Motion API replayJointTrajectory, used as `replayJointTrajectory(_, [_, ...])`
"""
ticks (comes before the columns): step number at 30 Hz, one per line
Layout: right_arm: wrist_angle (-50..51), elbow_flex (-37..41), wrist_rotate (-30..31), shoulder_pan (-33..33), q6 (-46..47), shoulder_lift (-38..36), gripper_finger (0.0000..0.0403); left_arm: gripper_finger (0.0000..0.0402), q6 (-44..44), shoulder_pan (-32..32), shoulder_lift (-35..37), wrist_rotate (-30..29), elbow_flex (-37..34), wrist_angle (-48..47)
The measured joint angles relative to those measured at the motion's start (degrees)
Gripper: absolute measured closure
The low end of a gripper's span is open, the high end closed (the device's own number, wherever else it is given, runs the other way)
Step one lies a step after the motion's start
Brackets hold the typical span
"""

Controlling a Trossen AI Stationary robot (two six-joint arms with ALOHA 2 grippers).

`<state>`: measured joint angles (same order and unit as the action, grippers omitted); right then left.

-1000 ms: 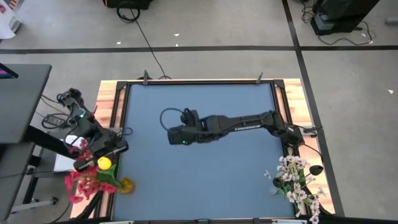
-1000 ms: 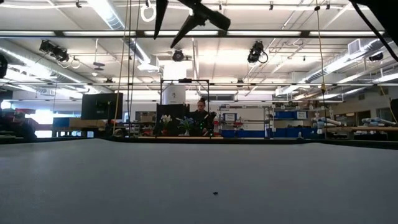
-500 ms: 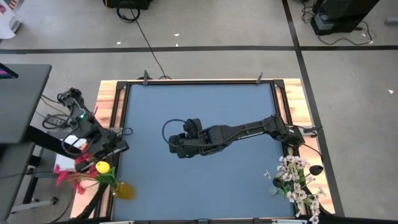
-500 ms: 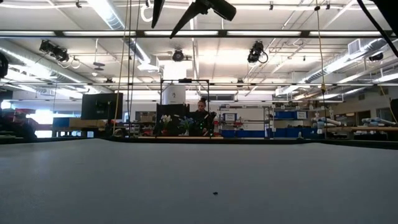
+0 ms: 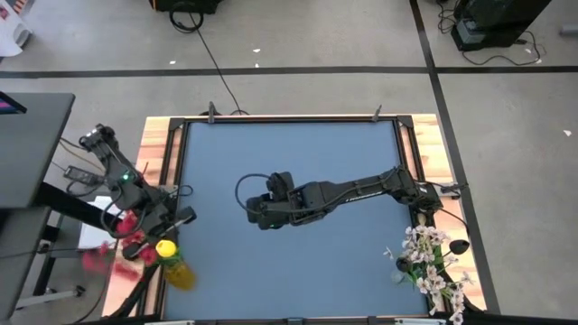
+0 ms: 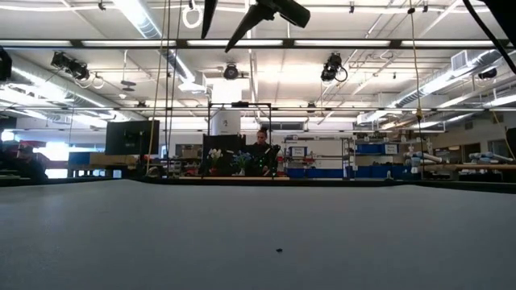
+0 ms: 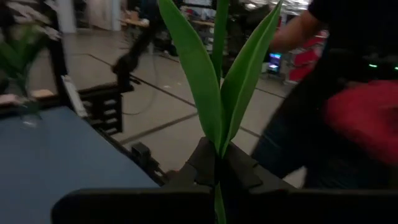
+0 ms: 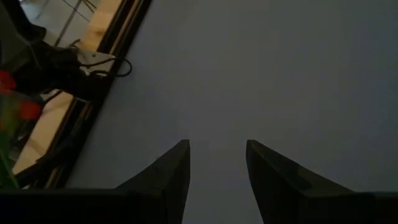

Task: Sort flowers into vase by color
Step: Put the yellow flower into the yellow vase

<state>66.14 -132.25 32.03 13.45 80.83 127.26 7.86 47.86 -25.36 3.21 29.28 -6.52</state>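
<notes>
The blue bench (image 5: 298,190) is lying bare under the right arm, whose right pincer (image 8: 217,163) is hovering mid-bench, parted and holding nothing. At the bench's near left corner the left pincer (image 7: 216,167) is clamping shut on the yellow tulip (image 5: 166,249) stalk, beside the red flowers (image 5: 126,246). White flowers (image 5: 431,262) are standing at the near right corner. The thin stalk could be slipping or snagging the red blooms, dragging them over.

The worktop (image 5: 289,181) under the right gripper (image 8: 217,163) is a smooth, matt blue-grey sheet, edged by pale bare wood strips (image 5: 155,149). The gripper's fingers (image 8: 169,171) look matt dark plastic.
</notes>
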Motion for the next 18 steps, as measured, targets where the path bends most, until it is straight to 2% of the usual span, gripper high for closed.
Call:
replayJointTrajectory(4, [1.26,0.00,-0.13,0.00,-0.51,0.00,0.0238,0.0393,-0.89,0.00,-2.85,-2.34,0.00,3.27])
replayJointTrajectory(12, [1.98,0.00,-0.15,0.04,-4.07,0.00,0.0238,0.0393,0.08,0.00,-6.52,-2.39,1.13,5.52])
replayJointTrajectory(18, [2.76,0.00,-0.84,0.04,-6.12,-0.02,0.0238,0.0393,-4.91,0.00,-6.93,2.25,4.48,3.57])
